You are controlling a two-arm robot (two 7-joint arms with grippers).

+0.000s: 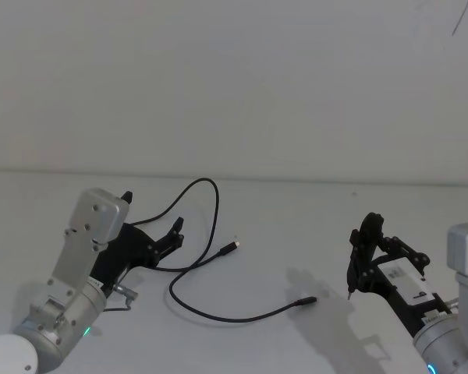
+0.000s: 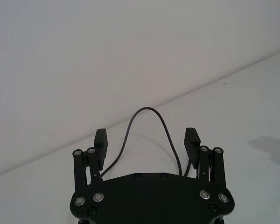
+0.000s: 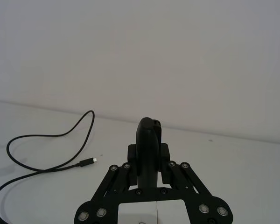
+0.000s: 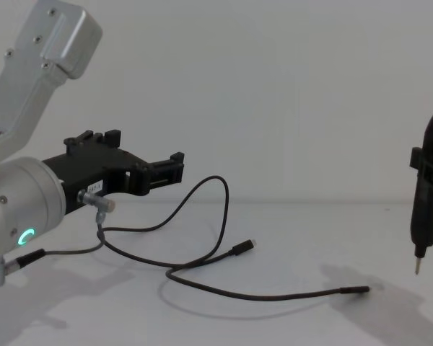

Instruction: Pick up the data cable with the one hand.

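chest view shows left end effector (image 4: 146, 148) open, perhaps straddling data cable (image 4: 274, 297).

Head above, chest beside data cable (image 1: 242, 320)

One data cable (image 2: 147, 108), one probe (image 4: 426, 194), one left tool (image 1: 152, 209), one right tool (image 3: 148, 151).
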